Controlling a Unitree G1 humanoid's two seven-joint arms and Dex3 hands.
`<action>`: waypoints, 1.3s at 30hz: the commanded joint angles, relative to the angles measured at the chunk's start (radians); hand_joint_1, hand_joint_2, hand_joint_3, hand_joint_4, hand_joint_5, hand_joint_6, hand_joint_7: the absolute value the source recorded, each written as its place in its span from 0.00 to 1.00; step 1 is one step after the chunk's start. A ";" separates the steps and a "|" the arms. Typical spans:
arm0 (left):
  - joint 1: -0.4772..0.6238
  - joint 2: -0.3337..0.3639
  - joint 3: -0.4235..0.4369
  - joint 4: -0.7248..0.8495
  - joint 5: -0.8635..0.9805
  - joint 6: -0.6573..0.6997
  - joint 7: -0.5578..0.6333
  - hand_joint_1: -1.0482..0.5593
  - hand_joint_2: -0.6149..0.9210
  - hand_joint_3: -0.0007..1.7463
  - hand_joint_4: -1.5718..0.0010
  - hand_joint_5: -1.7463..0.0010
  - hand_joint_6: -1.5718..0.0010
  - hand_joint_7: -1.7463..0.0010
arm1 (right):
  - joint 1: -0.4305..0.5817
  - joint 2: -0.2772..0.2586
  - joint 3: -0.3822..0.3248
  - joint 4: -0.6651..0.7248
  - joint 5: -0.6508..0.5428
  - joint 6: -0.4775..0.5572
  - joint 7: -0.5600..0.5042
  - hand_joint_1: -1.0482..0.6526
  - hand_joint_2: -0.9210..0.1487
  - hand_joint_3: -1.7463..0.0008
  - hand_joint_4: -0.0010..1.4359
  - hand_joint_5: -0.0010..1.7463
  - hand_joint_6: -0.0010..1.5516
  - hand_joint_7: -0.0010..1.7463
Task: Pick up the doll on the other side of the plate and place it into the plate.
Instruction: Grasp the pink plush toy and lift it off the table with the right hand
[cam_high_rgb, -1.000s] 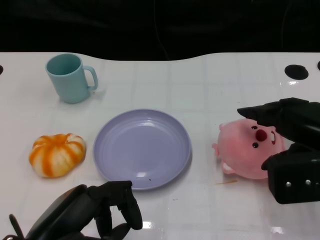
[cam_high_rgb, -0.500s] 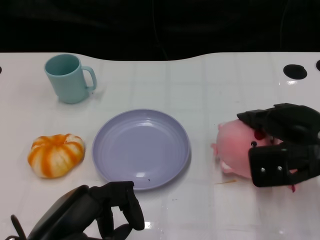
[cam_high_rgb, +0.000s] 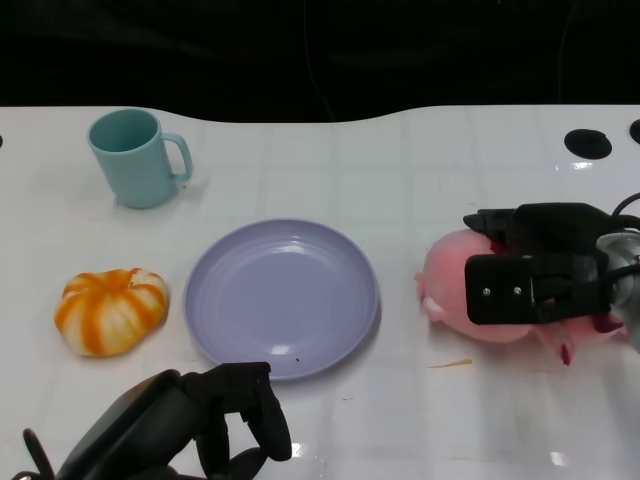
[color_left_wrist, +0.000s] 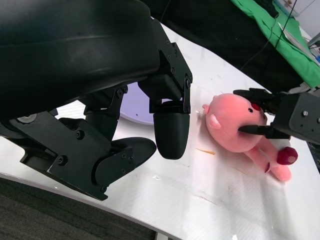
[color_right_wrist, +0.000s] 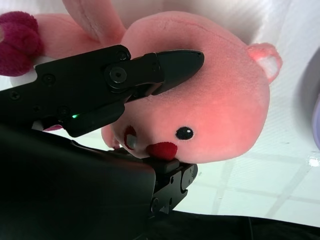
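Fingers of the right hand (cam_high_rgb: 535, 275) close around a pink doll (cam_high_rgb: 452, 283) at the right of the head view, black fingers (color_right_wrist: 170, 62) pressed across the top of its head and another part of the hand against its face, as the right wrist view shows close up. The doll lies on the white table (cam_high_rgb: 400, 170), just right of a lavender plate (cam_high_rgb: 282, 297) that sits at centre frame with nothing in it; a small gap of table separates the two. At the lower left, the left hand (cam_high_rgb: 215, 420) rests near the plate's front rim, its fingers curled inward with nothing in them. An orange-and-white striped pumpkin toy (cam_high_rgb: 111, 309) sits left of the plate, and a teal mug (cam_high_rgb: 133, 157) stands upright at upper left, handle to the right. Between doll and plate lies only bare tabletop, with a thin yellowish scrap (cam_high_rgb: 449, 363) below the doll.
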 joint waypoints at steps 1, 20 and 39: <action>-0.002 0.010 0.002 -0.011 0.012 0.002 -0.001 0.53 0.81 0.56 0.58 0.03 0.58 0.22 | 0.019 0.032 -0.029 0.034 0.049 0.020 -0.050 0.32 0.01 0.97 0.37 0.21 0.44 0.08; 0.022 0.019 0.009 -0.047 0.009 0.025 -0.009 0.53 0.80 0.57 0.58 0.03 0.58 0.22 | 0.071 0.027 -0.023 -0.036 0.060 -0.094 -0.309 0.46 0.18 0.66 0.59 1.00 0.55 0.65; 0.011 0.020 0.015 0.000 -0.008 -0.009 -0.003 0.53 0.80 0.57 0.58 0.02 0.58 0.22 | 0.126 0.057 -0.112 -0.087 0.136 -0.274 -0.548 0.53 0.46 0.30 0.65 1.00 0.47 1.00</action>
